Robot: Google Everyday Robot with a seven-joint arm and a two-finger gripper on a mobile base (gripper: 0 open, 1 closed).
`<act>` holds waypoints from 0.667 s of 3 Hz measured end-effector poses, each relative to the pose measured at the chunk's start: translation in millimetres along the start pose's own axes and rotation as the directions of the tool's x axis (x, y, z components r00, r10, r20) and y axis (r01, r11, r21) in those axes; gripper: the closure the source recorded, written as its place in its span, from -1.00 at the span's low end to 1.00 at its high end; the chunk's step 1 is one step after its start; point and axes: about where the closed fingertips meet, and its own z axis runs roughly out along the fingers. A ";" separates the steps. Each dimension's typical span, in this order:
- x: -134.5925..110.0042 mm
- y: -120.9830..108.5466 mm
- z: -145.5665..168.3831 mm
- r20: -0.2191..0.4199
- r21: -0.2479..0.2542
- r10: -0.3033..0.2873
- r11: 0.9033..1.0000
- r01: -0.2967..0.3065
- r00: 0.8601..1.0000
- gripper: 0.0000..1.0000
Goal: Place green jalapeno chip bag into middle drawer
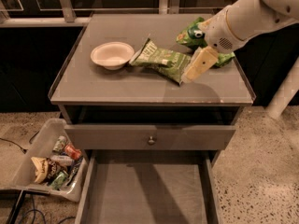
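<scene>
Item: green jalapeno chip bag [161, 59], lying flat at the centre of the surface [117, 85], right of the bowl [112, 55]. Likely light, soft, crinkly and slippery, with fragile contents; best taken by its near right edge. Tool: pincer [189, 76], over that edge; fully open. Destination: middle drawer [145, 190], open, below and nearer.

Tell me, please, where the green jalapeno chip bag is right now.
The green jalapeno chip bag lies flat on the cabinet top, between the white bowl on its left and the gripper at its right end.
</scene>
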 end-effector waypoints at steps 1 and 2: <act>5.7 -21.0 27.6 -0.003 0.026 0.016 1.000 -0.016 1.000 -1.00; 4.7 -36.4 56.1 0.002 0.010 0.022 1.000 -0.022 1.000 -1.00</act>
